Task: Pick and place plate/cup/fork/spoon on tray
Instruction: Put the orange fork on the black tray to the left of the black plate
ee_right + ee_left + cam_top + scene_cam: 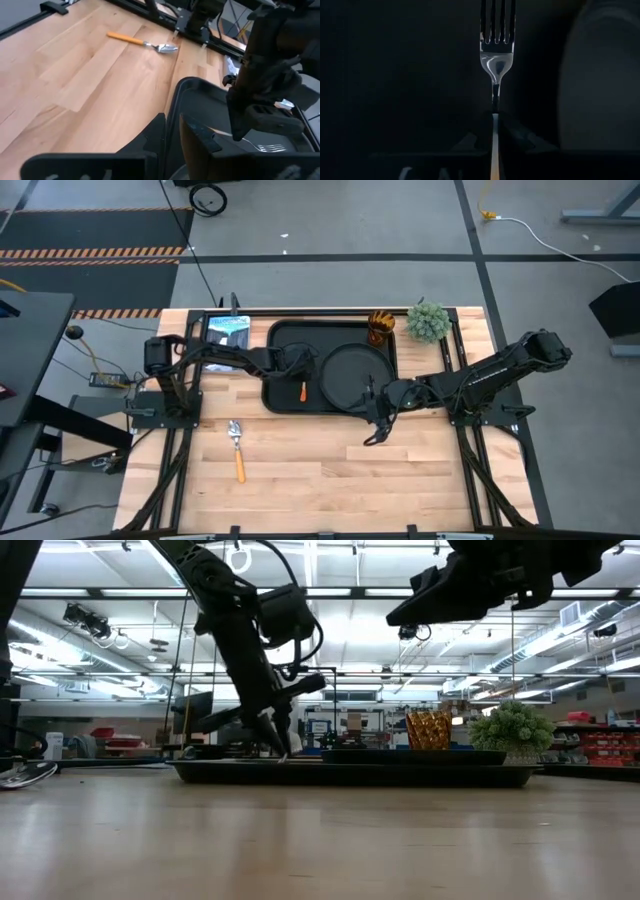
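Observation:
The black tray [283, 340] lies at the table's far middle. The round black plate [352, 375] rests on its right half. The amber cup [381, 327] stands in its far right corner and also shows in the low view [428, 729]. My left gripper [300, 372] is low over the tray's left half, shut on the fork [496, 45], whose orange handle [303, 391] points toward the near edge. The spoon [237, 448] lies on the bare table near the left. My right gripper [372, 432] hangs empty and part open above the table by the tray's near right corner. My left gripper pinches the fork at its neck [495, 97], where the metal meets the handle, between its two fingers. The fingers come from above, slanting down [280, 752]. The tines point away from the wrist, level and low over the tray floor. Whether the fork rests on the floor, I cannot tell.
A small green potted plant [428, 321] stands just right of the tray's far corner. A tablet-like flat item [228, 332] lies at the tray's far left. Bare wood stretches across the table's near half.

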Motion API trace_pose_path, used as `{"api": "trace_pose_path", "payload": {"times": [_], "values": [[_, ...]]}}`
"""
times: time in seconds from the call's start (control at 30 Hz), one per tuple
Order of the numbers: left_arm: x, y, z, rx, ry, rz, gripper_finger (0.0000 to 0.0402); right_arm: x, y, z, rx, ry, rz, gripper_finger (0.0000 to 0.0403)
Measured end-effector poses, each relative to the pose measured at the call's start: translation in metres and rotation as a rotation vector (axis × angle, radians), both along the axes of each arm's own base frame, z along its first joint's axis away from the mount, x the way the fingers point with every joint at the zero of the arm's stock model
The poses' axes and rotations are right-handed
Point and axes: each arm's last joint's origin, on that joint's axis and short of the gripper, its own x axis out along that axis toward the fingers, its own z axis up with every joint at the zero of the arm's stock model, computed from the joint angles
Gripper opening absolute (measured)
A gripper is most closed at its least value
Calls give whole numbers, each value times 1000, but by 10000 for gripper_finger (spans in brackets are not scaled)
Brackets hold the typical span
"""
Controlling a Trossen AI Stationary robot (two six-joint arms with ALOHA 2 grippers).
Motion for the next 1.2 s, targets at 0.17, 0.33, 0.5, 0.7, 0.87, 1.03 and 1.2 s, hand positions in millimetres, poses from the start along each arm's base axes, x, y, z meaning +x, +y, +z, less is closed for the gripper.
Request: {"api": "trace_pose_path", "payload": {"times": [0.17, 0.33, 0.5, 0.7, 0.87, 1.03, 1.2], "values": [[3, -7, 1, 18, -26, 21, 22, -1, 0, -2, -29, 24, 11, 64], [7, -11, 3, 24, -65, 27, 22, -1, 0, -3, -41, 27, 25, 64], [12, -14, 7, 58, -116, 1, 23, -1, 1, -2, -29, 24, 49, 64], [12, -12, 0, 69, -82, 11, 23, -1, 1, -2, -25, 24, 57, 64], [14, -8, -15, 65, -49, 18, 23, -1, 1, -1, -22, 14, 57, 64], [12, -4, -20, 67, -19, 26, 23, -1, 1, -1, -20, 10, 61, 64], [14, -4, -19, 77, -32, 13, 24, 0, 1, -1, -20, 10, 61, 64]]}}
